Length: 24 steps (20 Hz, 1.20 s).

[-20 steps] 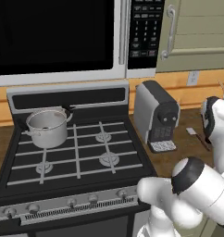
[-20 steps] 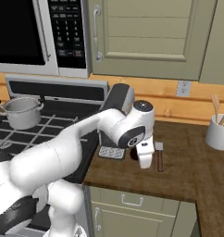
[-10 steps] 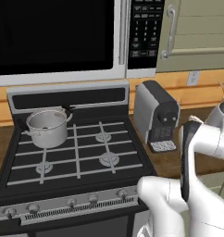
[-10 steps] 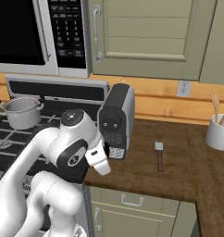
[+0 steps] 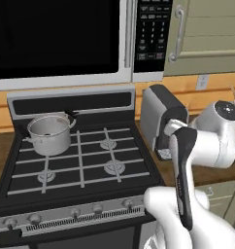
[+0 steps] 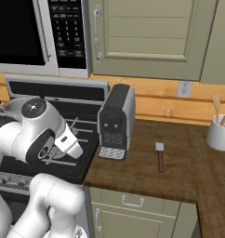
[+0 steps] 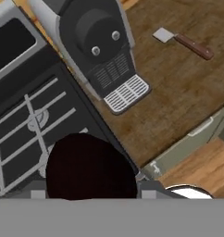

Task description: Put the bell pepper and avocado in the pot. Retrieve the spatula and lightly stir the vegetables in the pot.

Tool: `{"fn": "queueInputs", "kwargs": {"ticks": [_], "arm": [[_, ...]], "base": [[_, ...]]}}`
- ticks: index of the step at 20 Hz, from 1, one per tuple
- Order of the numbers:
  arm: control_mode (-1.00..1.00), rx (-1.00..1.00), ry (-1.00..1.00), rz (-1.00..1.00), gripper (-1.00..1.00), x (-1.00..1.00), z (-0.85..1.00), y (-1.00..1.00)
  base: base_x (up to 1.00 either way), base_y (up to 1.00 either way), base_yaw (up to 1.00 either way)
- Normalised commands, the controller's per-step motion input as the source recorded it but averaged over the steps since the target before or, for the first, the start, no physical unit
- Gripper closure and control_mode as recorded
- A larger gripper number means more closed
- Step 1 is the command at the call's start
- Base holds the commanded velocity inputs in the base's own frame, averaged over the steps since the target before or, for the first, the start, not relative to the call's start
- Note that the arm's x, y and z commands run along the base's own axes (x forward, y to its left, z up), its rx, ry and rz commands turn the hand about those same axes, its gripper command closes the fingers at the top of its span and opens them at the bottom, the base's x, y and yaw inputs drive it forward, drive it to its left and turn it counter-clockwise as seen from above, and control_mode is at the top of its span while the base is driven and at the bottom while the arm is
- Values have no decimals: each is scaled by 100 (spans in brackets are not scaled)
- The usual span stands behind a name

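Observation:
In the hand view my gripper is shut on a dark round thing, the avocado, held over the stove's front right corner. The steel pot with black side handles stands on the back left burner, and its rim peeks out behind my arm. The spatula lies flat on the wooden counter right of the coffee machine, seen from the hand as a pale blade with a reddish-brown handle. The bell pepper is out of view.
A black and grey coffee machine stands on the counter beside the stove. A white utensil holder sits at the far right. The microwave and cabinets hang above.
My arm has swung left from the counter beside the spatula to the stove's front right corner. The spatula has stayed where it lay, and the pot has not moved.

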Motion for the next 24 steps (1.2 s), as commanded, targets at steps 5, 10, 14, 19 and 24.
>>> {"fn": "queueInputs", "kwargs": {"ticks": [5, 10, 14, 19, 24], "arm": [[-100, -4, 0, 10, 100, -26, 9, 75], [-100, -3, 0, 8, 100, -44, 0, 60], [100, 0, 0, 0, 100, 0, 0, 0], [100, 0, 0, 0, 100, 0, 0, 0], [100, 0, 0, 0, 100, 0, 0, 0]], "base": [[0, 0, 0], [0, 0, 0], [-43, 93, 11], [-4, 100, 7], [47, 73, 0]]}}
